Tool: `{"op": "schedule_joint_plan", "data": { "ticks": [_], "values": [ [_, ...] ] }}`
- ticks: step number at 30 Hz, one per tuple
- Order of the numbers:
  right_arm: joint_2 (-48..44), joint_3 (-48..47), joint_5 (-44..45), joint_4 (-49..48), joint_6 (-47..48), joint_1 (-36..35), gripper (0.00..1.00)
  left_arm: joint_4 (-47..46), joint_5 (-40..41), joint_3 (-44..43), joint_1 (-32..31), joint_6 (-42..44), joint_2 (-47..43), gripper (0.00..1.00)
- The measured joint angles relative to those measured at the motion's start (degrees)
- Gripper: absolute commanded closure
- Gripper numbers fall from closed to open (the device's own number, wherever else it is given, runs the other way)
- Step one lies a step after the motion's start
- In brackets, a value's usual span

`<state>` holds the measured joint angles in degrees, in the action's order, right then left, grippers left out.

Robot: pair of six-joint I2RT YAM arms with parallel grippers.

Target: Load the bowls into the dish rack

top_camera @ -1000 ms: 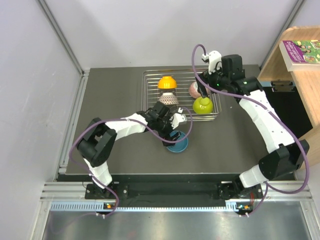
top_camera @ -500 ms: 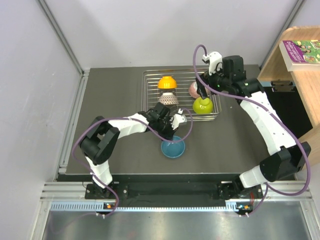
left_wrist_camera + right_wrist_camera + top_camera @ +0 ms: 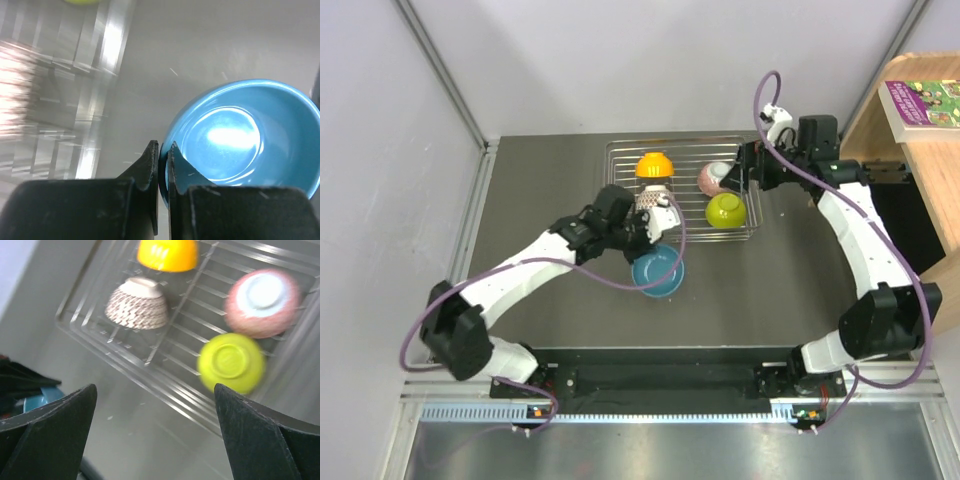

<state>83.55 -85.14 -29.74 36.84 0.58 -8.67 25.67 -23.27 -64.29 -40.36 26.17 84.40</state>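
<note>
**Four bowls racked, the blue one left**
The orange bowl (image 3: 653, 165), mosaic bowl (image 3: 137, 302), pink bowl (image 3: 260, 302) and green bowl (image 3: 724, 210) sat in the dish rack (image 3: 686, 143). The blue bowl (image 3: 240, 135) hung in the air outside at the rack's six o'clock, with my left pincer (image 3: 160, 155) pinching its rim. My right pincer (image 3: 155, 440) gaped wide and empty near the rack's three o'clock edge.

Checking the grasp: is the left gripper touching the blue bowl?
Touching. The left wrist view shows the left gripper shut on the rim of the blue bowl.
</note>
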Motion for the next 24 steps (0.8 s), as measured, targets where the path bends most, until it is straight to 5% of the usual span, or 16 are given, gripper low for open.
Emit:
{"op": "schedule_joint_plan", "data": {
  "ticks": [5, 13, 24],
  "values": [
    [2.4, 5.2, -14.6, -4.1, -5.2, 1.3, 0.00, -2.9, 4.9, -2.7, 0.0, -1.0, -7.3, 1.00],
    [3.5, 15.4, -35.7, -19.6, -17.0, -0.6, 0.00, -4.3, 10.4, -9.9, 0.1, -2.8, -4.4, 1.00],
    [2.7, 23.4, -46.6, -42.5, -33.3, -4.3, 0.00, -4.1, 11.1, -12.1, 0.1, -3.7, -3.3, 1.00]
  ]
}}
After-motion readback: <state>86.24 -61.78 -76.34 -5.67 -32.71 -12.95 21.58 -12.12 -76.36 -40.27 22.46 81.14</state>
